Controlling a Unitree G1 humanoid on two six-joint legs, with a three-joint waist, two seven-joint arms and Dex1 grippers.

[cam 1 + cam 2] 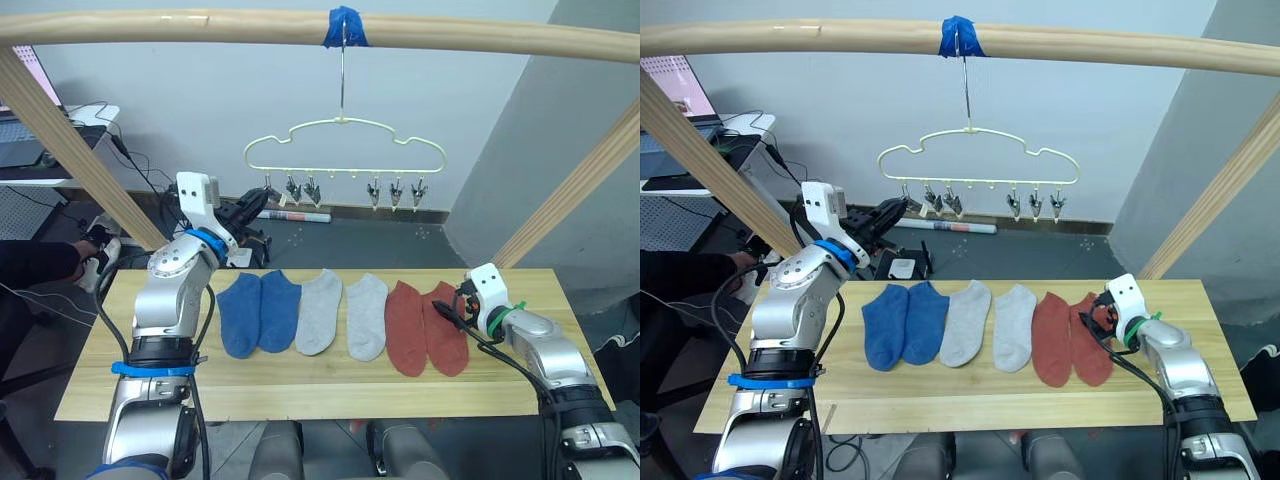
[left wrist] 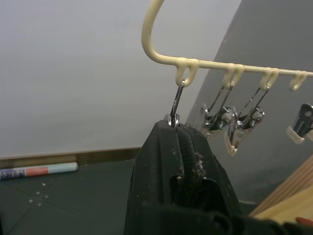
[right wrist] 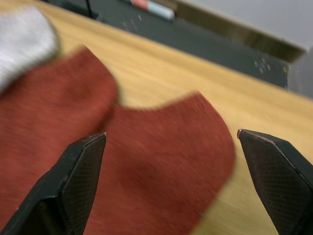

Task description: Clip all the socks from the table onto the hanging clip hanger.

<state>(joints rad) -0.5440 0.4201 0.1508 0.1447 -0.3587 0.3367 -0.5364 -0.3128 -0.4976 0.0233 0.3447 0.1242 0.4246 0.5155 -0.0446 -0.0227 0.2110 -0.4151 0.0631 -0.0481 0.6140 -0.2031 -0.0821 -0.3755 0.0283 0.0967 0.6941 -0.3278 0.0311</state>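
Six socks lie in a row on the table (image 1: 300,395): two blue socks (image 1: 258,312), two grey socks (image 1: 342,314) and two red socks (image 1: 425,328). Above them the pale-yellow clip hanger (image 1: 345,160) hangs by its hook. My left gripper (image 1: 255,203) is raised to the hanger's left end, and its fingers (image 2: 168,161) are shut on the leftmost clip (image 2: 177,100). The other clips (image 2: 234,129) hang free. My right gripper (image 3: 171,137) is open and low over the cuff of the rightmost red sock (image 3: 166,161), at the table's right side.
A thick wooden bar (image 1: 300,28) carries the hanger, held with blue tape (image 1: 343,27), and slanted wooden struts (image 1: 75,150) stand at both sides. A person's leg and shoe show at the left. A rolled tube (image 1: 295,215) lies on the floor behind the table.
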